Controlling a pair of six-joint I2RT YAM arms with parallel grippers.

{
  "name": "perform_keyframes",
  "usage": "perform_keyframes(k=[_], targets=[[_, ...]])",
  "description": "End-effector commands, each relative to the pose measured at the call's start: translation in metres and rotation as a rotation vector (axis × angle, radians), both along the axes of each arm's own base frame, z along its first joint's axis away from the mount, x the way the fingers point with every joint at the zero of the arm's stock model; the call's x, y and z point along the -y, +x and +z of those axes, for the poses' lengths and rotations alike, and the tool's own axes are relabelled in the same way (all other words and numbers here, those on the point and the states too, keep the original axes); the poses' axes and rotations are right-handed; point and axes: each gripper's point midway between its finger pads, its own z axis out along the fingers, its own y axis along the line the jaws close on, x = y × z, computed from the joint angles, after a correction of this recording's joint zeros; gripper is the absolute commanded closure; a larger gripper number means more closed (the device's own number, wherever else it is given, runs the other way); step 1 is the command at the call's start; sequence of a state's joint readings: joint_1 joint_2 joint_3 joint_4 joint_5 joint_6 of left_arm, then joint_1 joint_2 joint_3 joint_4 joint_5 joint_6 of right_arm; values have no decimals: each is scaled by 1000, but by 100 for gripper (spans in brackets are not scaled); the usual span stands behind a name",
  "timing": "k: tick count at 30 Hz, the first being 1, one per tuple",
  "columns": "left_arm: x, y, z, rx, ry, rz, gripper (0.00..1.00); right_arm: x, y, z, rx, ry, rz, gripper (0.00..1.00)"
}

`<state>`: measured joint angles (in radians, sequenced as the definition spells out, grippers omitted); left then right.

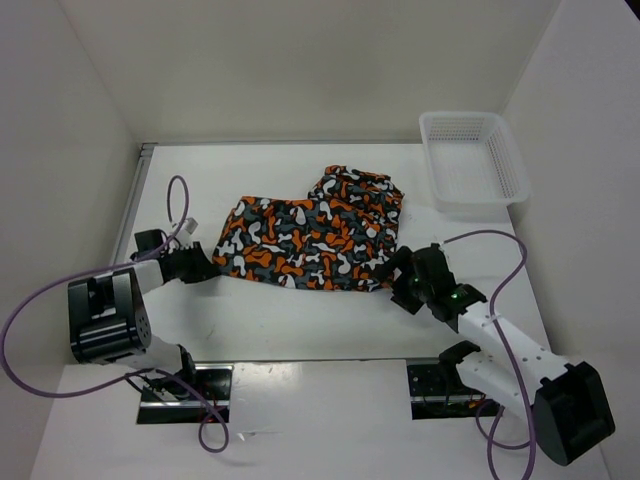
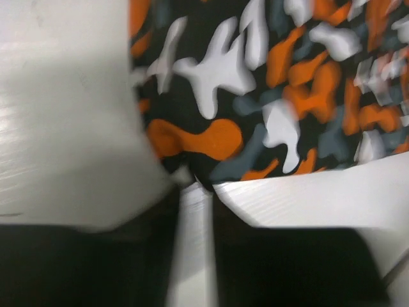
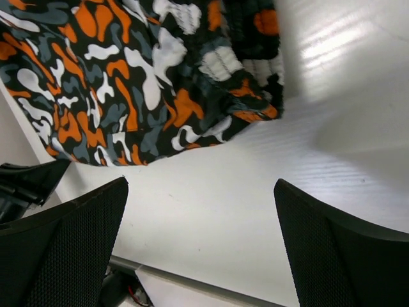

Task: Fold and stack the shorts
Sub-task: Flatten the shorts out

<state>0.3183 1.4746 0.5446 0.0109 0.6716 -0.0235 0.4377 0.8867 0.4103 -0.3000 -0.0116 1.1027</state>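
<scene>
The left gripper (image 1: 196,266) sits low on the white table (image 1: 250,180), pointing toward 3 o'clock, right at the shorts' 9 o'clock corner. In the blurred left wrist view its dark fingers (image 2: 83,262) stand with only a slim gap between them. The corner of the cloth lies just at their tips. Whether that hem is pinched I cannot tell.

The shorts (image 1: 310,235) lie spread across the middle of the table. They are a rumpled patch of orange, grey, black and white blotches, flatter on the 9 o'clock side. Toward 1 o'clock they are bunched, and there a second layer is heaped on the first.

The right gripper (image 1: 395,268) hovers above the shorts' 4 o'clock edge, aimed toward 10 o'clock. In its own wrist view the two mesh-textured fingers (image 3: 70,243) are spread wide, with bare table between them and nothing held. The cloth's hem (image 3: 243,118) is near, ahead of the tips, not touching them.

A white mesh basket (image 1: 470,160) stands at 2 o'clock from the shorts, well apart, against the right wall.
</scene>
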Motion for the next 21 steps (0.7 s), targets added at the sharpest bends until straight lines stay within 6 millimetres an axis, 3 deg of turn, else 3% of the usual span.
perform_keyframes(k=[1, 3, 5, 7, 8, 10, 15, 21], targets=[[-3, -23, -33, -158, 27, 17, 87, 0, 3, 4, 16, 55, -34, 0], [-7, -18, -31, -167, 36, 23, 100, 2, 3, -1, 7, 51, -45, 1], [-8, -14, -29, -167, 36, 23, 100, 4, 7, -8, -19, 48, -65, 5], [-10, -10, -24, -154, 40, 24, 100, 1, 12, -13, -38, 66, -89, 16], [-11, -5, -19, -135, 46, 24, 100, 1, 12, -26, -83, 53, -99, 18], [-11, -5, -15, -135, 46, 24, 100, -4, 20, -28, -86, 70, -102, 26], [-11, 0, -5, -105, 47, 21, 100, -3, 30, -53, -151, 36, -150, 33], [-13, 4, 4, -89, 52, 22, 100, 6, 42, -51, -117, 11, -221, 41]])
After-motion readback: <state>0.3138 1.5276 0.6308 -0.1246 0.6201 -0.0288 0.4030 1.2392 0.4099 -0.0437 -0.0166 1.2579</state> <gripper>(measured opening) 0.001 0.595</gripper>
